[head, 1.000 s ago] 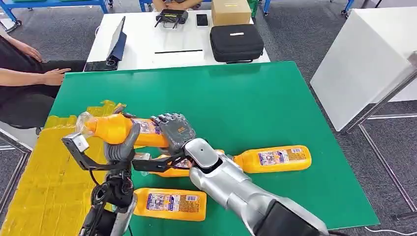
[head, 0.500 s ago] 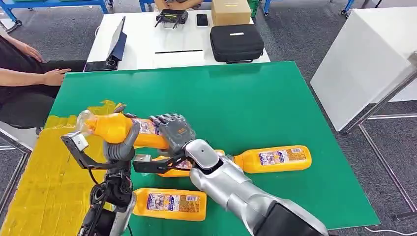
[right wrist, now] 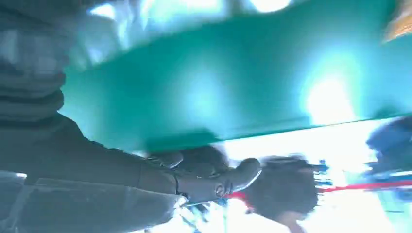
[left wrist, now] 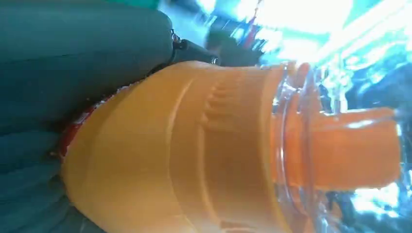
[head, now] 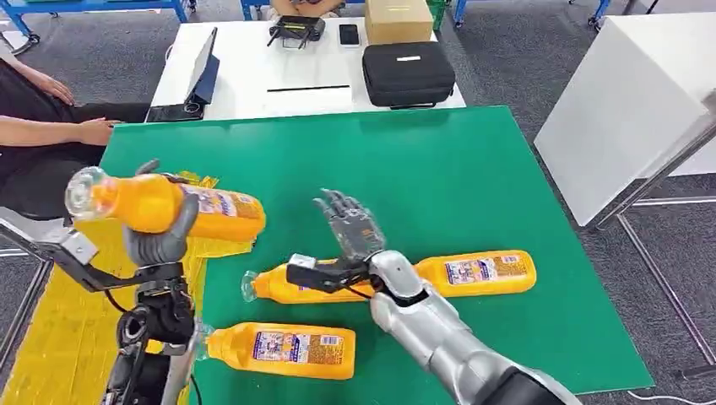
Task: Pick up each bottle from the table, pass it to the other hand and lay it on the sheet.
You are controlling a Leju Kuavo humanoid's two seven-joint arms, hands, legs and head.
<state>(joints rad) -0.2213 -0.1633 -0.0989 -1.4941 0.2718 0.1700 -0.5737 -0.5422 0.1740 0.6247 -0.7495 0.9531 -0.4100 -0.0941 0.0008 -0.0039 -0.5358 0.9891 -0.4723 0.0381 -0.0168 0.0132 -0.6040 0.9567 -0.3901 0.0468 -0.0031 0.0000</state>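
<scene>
Green table (head: 439,160): yellow sheet (head: 67,337), three bottles (head: 279,350)

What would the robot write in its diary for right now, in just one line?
left hand: holds orange bottle above yellow sheet | right hand: open, empty | green table: three bottles lying

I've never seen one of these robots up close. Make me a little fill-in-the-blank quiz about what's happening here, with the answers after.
1. The held bottle is gripped by the robot's ____ hand.
2. The right hand is open and holds ____.
3. The number of bottles lying on the green table is ____.
4. The sheet beside the green surface is coloured ____.

Missing words: left; nothing; three; yellow
</scene>
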